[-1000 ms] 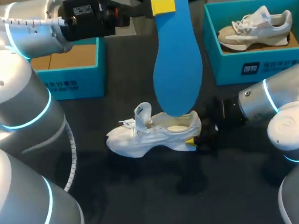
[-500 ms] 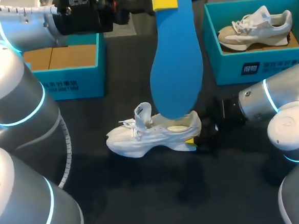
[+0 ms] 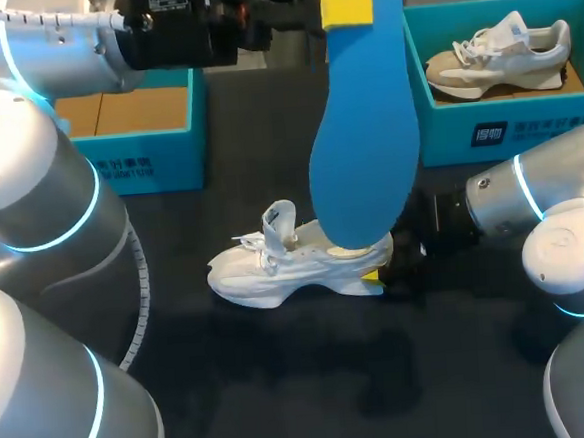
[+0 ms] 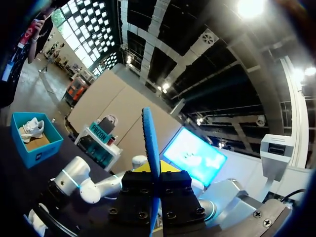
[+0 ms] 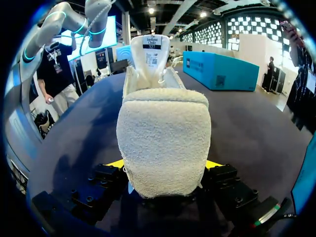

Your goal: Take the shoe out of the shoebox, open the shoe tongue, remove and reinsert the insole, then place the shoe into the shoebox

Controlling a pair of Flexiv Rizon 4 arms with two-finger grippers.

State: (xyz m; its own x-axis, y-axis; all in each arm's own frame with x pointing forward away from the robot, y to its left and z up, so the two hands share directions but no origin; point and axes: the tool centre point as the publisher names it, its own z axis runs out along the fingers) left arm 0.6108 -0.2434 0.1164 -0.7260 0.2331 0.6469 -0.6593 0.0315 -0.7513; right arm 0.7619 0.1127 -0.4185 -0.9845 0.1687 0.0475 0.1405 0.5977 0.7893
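Our left arm had carried the blue insole (image 3: 361, 124) a little toward our right since the earlier frames, so that its lower end now hung over the heel opening of the white shoe (image 3: 276, 270). We could not tell whether the two touched. The left jaws were clamped on the insole's upper end, holding it upright. The shoe stood on the dark table (image 3: 283, 380) with its tongue raised and its heel clamped between the right jaws. Behind it stood a teal left shoebox (image 3: 137, 155) and a right shoebox (image 3: 506, 124) holding a second shoe (image 3: 501, 54).
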